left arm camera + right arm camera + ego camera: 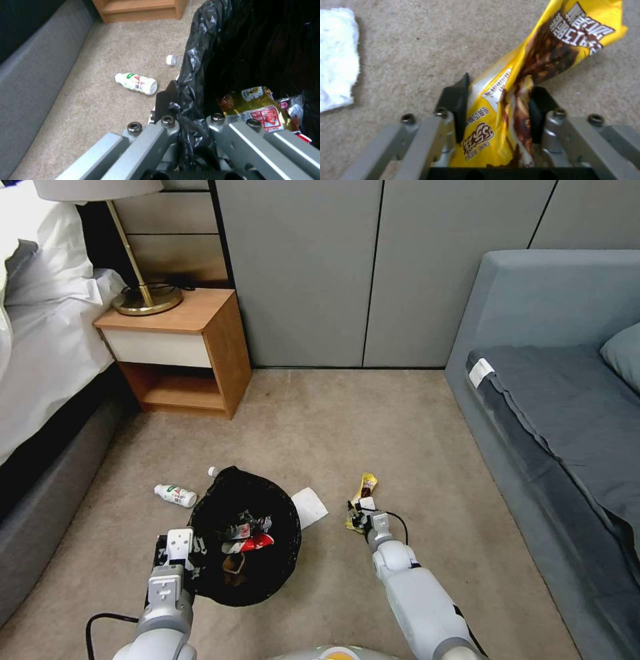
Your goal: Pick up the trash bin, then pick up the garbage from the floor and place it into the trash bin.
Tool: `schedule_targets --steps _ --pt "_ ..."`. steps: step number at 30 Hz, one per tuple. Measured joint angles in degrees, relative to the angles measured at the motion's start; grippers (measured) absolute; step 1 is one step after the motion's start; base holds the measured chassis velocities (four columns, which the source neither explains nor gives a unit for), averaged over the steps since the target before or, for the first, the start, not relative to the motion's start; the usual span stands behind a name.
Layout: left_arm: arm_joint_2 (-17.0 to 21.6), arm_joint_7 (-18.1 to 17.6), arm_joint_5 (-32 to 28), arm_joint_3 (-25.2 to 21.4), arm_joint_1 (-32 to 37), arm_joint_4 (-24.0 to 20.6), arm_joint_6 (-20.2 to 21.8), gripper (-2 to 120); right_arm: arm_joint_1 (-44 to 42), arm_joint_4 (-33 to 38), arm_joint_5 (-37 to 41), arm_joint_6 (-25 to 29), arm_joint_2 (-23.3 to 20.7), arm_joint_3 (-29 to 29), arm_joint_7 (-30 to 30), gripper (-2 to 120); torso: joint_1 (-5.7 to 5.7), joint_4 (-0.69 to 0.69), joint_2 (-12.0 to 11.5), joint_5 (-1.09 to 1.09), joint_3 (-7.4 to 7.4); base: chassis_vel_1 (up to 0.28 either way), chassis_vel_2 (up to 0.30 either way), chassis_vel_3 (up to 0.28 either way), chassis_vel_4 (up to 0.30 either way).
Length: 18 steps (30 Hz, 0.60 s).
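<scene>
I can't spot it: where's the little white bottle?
The white bottle lies on the carpet, left of the trash bin, beside the bed base.

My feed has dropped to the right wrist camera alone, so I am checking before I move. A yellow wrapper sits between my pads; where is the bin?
Observer: The trash bin is on the left gripper, which is shut on its bag-lined rim, just left of your right gripper.
Operator: Anything inside it yet?
Observer: Yes, a gold and red snack packet lies in the black liner.
Operator: What remains on the floor?
Observer: A small white bottle with a green label lies on the carpet left of the bin, and the white paper lies against the bin's right side.
</scene>
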Motion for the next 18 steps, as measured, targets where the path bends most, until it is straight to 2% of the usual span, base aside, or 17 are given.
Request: schedule_targets --steps 3,4,7,8,9,15,18 --pt "0.01 0.01 0.04 0.16 -0.16 -0.08 -0.01 1 -0.52 1.1 0.09 -0.01 -0.08 -0.32 0.58 20 0.0 -0.02 -0.01 0.0 0.01 0.0 0.0 0.0 0.0" --pt "0.01 0.01 0.04 0.16 -0.16 -0.08 -0.01 1 -0.52 1.1 0.09 -0.01 -0.08 -0.32 0.58 20 0.0 -0.02 -0.01 0.0 0.01 0.0 0.0 0.0 0.0" --pt "0.18 0.03 -0.03 0.27 -0.57 -0.09 0.04 1 -1.98 3.65 1.39 -0.32 -0.14 -1.66 1.73 6 0.01 -0.03 -0.01 0.01 0.02 0.0 0.0 0.0 0.0" --pt "0.18 0.03 -0.03 0.27 -0.57 -0.09 0.04 1 -1.98 3.65 1.39 -0.32 -0.14 -1.66 1.73 6 0.01 -0.03 -0.01 0.01 0.02 0.0 0.0 0.0 0.0" --pt "0.29 0.05 -0.08 0.29 -0.68 -0.09 0.07 1 -2.48 4.61 1.86 -0.57 -0.19 -2.16 2.01 1 0.01 -0.04 -0.01 -0.01 0.02 0.0 0.0 0.0 0.0" --pt "0.73 0.08 -0.39 0.38 -1.11 -0.08 0.23 1 -3.71 7.45 3.02 -0.94 -0.5 -3.21 2.88 0 0.01 -0.04 -0.01 0.0 0.02 0.0 0.0 0.0 0.0" --pt "0.97 0.1 -0.71 0.38 -1.2 -0.07 0.29 1 -5.13 11.35 4.35 -0.85 -1.29 -4.41 3.65 0 0.01 -0.03 -0.01 0.01 0.03 0.0 0.0 0.0 0.0"
